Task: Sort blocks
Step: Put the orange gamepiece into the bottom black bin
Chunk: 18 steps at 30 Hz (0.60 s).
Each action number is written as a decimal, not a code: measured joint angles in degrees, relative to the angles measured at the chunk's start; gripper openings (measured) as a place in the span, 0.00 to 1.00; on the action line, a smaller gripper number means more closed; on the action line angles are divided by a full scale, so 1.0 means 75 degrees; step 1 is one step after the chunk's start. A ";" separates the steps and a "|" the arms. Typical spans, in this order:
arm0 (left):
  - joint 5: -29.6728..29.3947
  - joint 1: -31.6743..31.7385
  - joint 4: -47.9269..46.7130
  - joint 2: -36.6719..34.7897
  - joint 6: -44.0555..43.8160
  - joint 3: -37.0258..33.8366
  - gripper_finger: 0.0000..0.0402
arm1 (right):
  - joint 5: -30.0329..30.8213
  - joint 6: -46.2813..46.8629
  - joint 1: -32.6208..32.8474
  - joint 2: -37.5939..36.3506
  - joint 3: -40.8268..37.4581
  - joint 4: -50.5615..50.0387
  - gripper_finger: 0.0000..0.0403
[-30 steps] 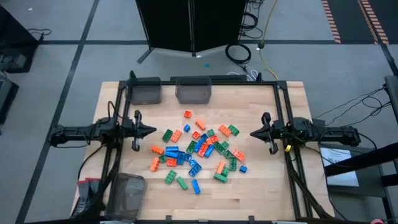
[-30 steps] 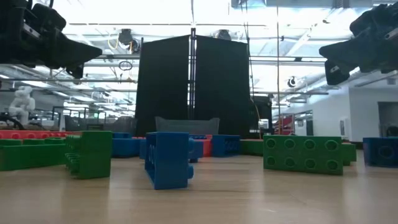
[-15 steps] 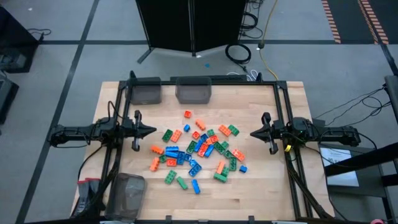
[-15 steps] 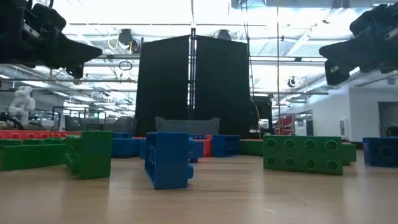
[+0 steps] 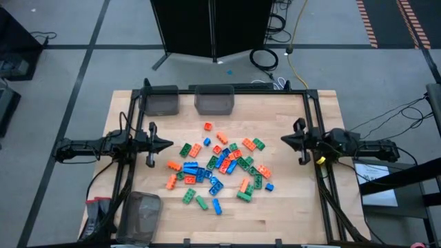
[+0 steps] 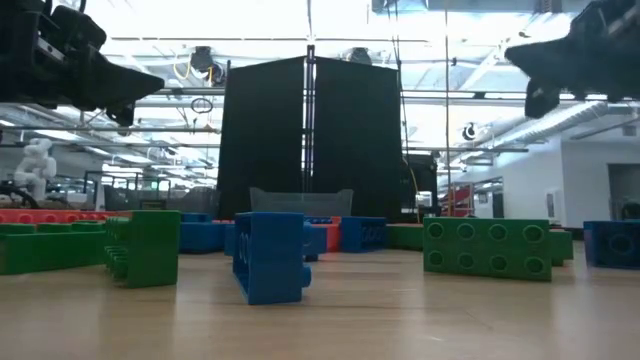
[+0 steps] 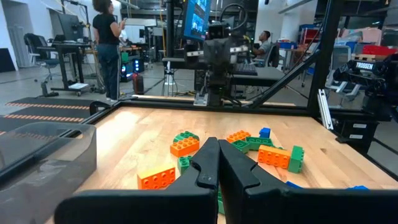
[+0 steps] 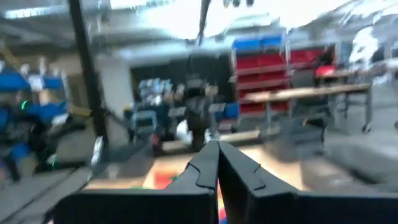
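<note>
Several orange, green and blue blocks lie scattered on their sides and bases in the middle of the wooden table. In the low view a blue block and green blocks stand close to the camera. My left gripper hovers shut above the table, left of the pile, pointing level toward it. My right gripper hovers shut to the right of the pile, its tip tilted upward. Neither holds anything.
Two translucent grey bins stand at the table's far edge, left of centre. A third bin sits at the near left corner. A black frame runs along the table's sides. People stand in the room beyond.
My right gripper has tipped its fingertips upward and risen a little, staying shut; in the high view its tip has drawn slightly toward the table's far edge. The blocks lie as before.
</note>
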 joint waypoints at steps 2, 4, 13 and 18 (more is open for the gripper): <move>0.0002 0.0001 0.0000 0.0000 0.0000 -0.0001 0.00 | -0.0053 0.0172 0.0000 0.0000 0.0003 0.0320 0.02; 0.0000 -0.0001 0.0003 0.0000 0.0012 0.0001 0.00 | -0.0054 0.0494 0.0000 0.0004 0.0003 0.0735 0.02; 0.0159 0.0002 0.1254 0.0000 -0.0020 -0.0002 0.00 | 0.0009 0.1977 0.0006 0.0001 0.0015 0.3503 0.02; 0.0200 0.0002 0.2755 0.0000 -0.0020 -0.0002 0.00 | 0.0090 0.2150 0.0006 0.0001 0.0015 0.3829 0.02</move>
